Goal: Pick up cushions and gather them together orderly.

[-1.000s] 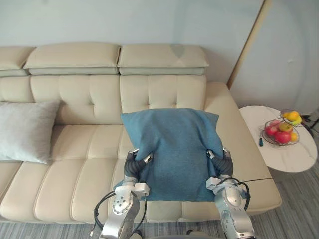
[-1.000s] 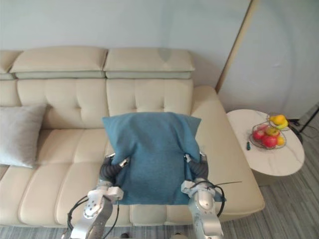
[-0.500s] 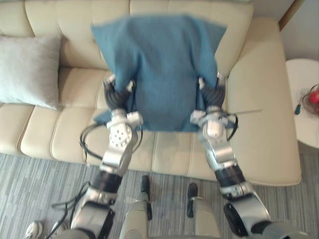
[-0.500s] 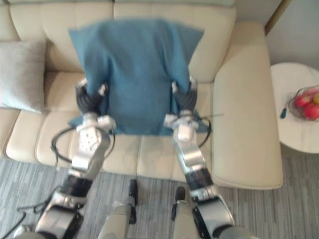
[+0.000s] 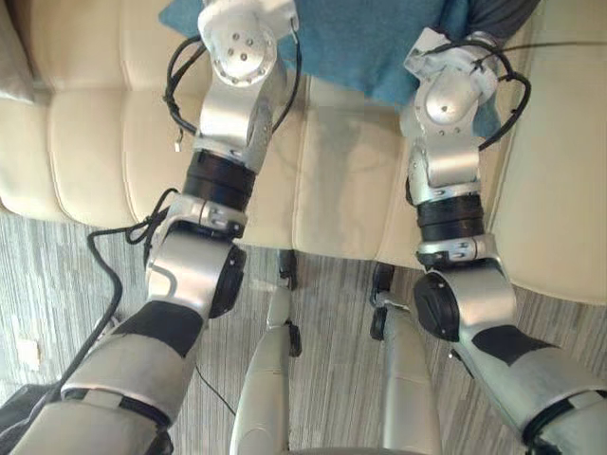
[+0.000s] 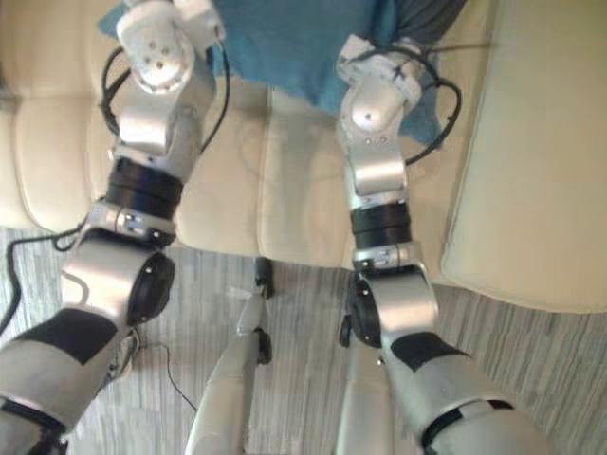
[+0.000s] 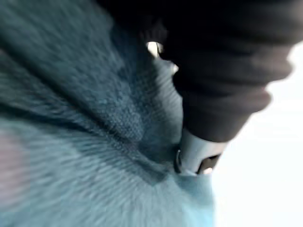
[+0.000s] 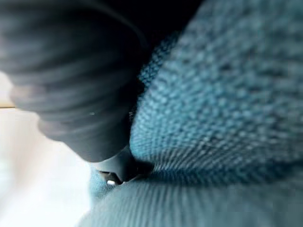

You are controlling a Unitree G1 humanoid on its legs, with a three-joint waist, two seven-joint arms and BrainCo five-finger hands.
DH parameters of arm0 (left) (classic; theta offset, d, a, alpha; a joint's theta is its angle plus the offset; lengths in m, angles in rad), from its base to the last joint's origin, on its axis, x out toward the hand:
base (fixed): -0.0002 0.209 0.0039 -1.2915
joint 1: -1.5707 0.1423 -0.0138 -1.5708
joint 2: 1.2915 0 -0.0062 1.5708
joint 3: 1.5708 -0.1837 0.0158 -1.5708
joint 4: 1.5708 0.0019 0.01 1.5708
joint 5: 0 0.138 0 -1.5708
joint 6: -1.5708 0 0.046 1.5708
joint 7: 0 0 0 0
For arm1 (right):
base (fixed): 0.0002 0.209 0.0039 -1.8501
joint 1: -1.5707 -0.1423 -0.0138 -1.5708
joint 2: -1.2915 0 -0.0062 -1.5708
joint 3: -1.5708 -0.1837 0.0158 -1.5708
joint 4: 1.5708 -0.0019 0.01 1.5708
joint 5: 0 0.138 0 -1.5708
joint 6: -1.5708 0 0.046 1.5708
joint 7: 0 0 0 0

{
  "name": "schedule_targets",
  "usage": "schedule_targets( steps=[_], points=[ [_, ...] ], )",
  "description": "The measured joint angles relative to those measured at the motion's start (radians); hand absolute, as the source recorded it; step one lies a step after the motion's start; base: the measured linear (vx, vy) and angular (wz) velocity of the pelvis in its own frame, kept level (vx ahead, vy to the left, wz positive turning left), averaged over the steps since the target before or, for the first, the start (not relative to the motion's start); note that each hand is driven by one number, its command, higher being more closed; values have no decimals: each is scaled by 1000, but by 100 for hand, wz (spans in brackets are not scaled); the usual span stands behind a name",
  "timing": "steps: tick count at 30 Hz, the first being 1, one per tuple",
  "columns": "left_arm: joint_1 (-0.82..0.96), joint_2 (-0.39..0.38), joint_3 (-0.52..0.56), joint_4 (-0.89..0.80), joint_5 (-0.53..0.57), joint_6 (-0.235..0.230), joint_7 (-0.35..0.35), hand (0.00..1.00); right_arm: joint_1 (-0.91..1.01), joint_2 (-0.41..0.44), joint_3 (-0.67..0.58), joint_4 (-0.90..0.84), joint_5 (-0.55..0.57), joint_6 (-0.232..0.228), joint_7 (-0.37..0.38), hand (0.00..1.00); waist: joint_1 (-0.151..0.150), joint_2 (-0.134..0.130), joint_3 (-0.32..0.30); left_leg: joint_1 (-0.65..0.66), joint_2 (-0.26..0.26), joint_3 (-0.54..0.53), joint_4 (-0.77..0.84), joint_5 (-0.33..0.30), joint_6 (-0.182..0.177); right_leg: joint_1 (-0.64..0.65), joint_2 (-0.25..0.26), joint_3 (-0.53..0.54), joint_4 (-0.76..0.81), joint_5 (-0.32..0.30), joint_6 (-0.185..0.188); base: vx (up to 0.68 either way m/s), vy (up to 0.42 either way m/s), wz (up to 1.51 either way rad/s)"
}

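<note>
blue cushion [image 5: 365, 38]: just 1 that I can spot
sofa [image 5: 332, 171]: 1
robot hands: 2 total, so left robot hand [image 7: 195, 155] plus right robot hand [image 8: 115, 169]

Cushion [image 5: 370, 38]: you see blue woven cloth, matt, with a coarse, nubbly weave.
Sofa [image 5: 341, 161]: cream upholstery, smooth and leather-like, with a faint sheen.
Floor [image 5: 57, 284]: your view shows grey striped carpet, matt.
Left hand [image 7: 222, 80]: dark ribbed cover, matt.
Right hand [image 8: 71, 80]: same dark ribbed matt cover.
</note>
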Motion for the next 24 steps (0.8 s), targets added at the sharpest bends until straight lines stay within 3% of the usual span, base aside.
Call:
schedule_targets(
  steps=[3,6,7,13,15,20,24],
  points=[
    [15,-14,64,6,-6,2,-37,0,-6,-8,-20,29,49,22,65,0,-10,0,64,-25,3,1,0,2,2,-32,3,0,18,-5,-7,48,-114,7],
    [62,-33,119,6,-18,-15,-62,0,-6,-1,-32,26,82,16,101,0,-31,-1,112,-25,3,0,0,2,2,-31,4,2,23,-4,-7,29,-96,6],
    [105,-38,152,4,-19,-36,-86,0,-1,-1,-33,23,83,11,131,0,-41,-2,115,-23,2,1,0,2,2,-29,4,5,24,-4,-7,15,-87,4],
    [243,-17,219,-20,-67,-63,-135,0,106,-14,-40,-21,164,-12,203,0,-42,-3,114,8,5,3,-1,-6,-4,-11,11,23,34,-5,-6,-14,-96,-6],
    [290,2,218,-25,-100,-66,-148,0,161,-22,-41,-35,193,-12,212,0,-41,-3,115,33,10,3,0,-57,22,-4,14,25,60,-15,-6,-31,-81,-8],
    [475,66,213,-155,-184,-76,-154,0,301,-99,-47,-229,257,-23,233,0,-45,-16,122,99,2,17,4,-65,32,46,10,48,86,-27,1,-24,-88,-5],
    [700,127,201,-359,-227,-116,-176,0,486,-179,-25,-426,276,-48,289,0,-44,-31,127,194,3,16,70,-110,41,176,11,45,82,-47,-1,9,-83,-3]
  ],
)
